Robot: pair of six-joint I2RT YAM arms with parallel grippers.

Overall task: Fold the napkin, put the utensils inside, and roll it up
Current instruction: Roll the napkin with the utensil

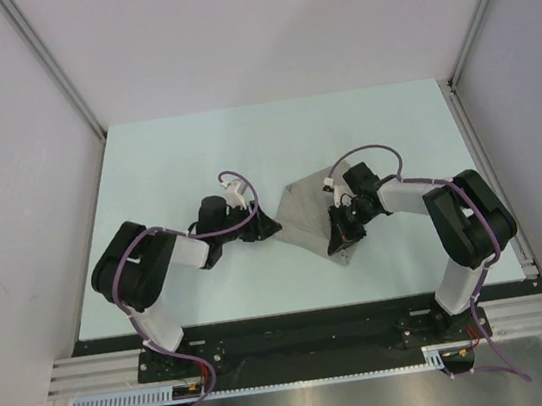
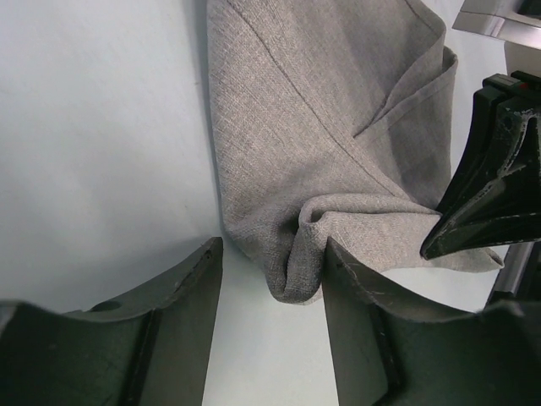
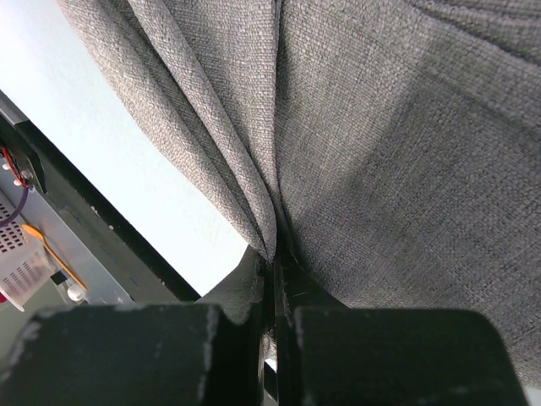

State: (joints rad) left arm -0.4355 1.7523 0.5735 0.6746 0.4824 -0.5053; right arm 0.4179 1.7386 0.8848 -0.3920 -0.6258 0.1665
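The grey-beige napkin (image 1: 302, 211) lies bunched into a rough triangle mid-table. My left gripper (image 1: 266, 228) sits at its left corner. In the left wrist view the jaws of that gripper (image 2: 272, 250) stand apart around a folded corner of the napkin (image 2: 321, 127). The cloth touches the right finger (image 2: 355, 296), and a gap is left to the other finger. My right gripper (image 1: 342, 238) is shut on the napkin's near-right edge. In the right wrist view, folds of napkin (image 3: 380, 127) are pinched between its closed fingers (image 3: 275, 262). The utensils are out of view.
The pale blue-green table (image 1: 164, 157) is walled by white panels on the left, right and back. A black base rail (image 1: 300, 335) runs along the near edge. The right gripper's dark fingers (image 2: 482, 211) show at the right of the left wrist view, close to my left fingers.
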